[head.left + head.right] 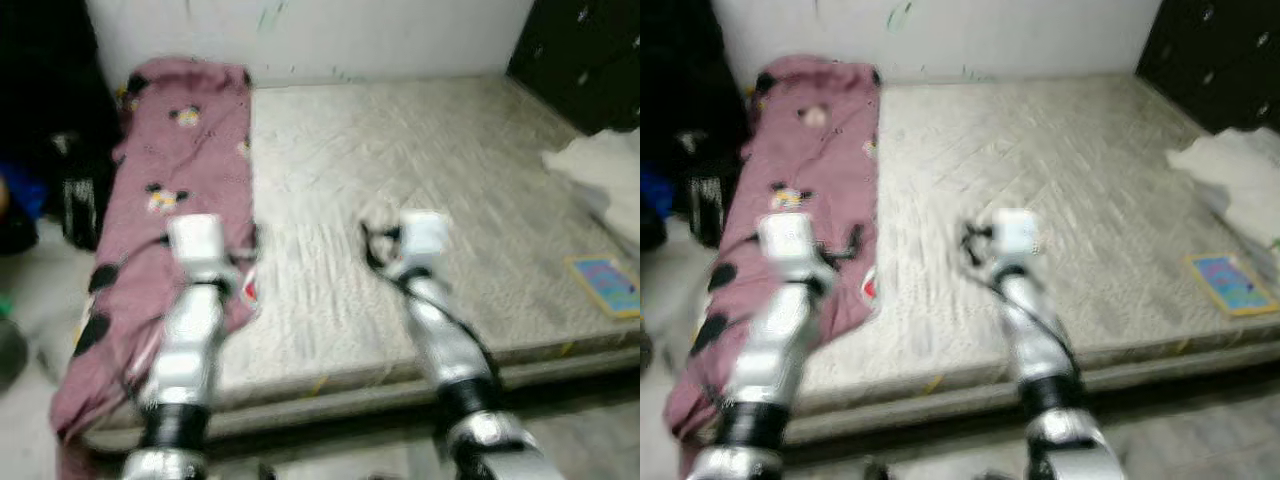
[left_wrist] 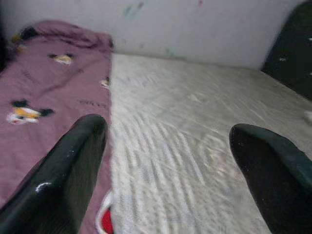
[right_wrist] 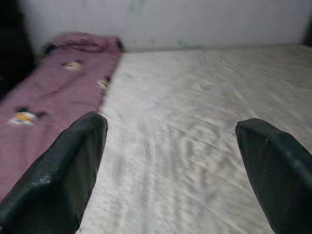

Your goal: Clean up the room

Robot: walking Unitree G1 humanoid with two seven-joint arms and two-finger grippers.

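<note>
A bare grey mattress [image 1: 420, 160] lies on the floor against a white wall. A pink blanket [image 1: 180, 180] with cartoon prints is spread along its left side and hangs over the near left corner. Both silver arms reach forward over the mattress's near edge. My left gripper [image 2: 168, 131] is open and empty, hovering at the seam between blanket [image 2: 44, 83] and mattress [image 2: 204, 122]. Held over the mattress's middle [image 3: 195, 107], my right gripper [image 3: 170, 126] is open with nothing between its fingers. The eye views are blurred.
A colourful flat book [image 1: 605, 283] lies at the mattress's right near edge. A white cloth [image 1: 605, 170] is heaped at the right side below a dark cabinet [image 1: 585, 55]. Dark clutter [image 1: 50, 150] stands on the floor at the left.
</note>
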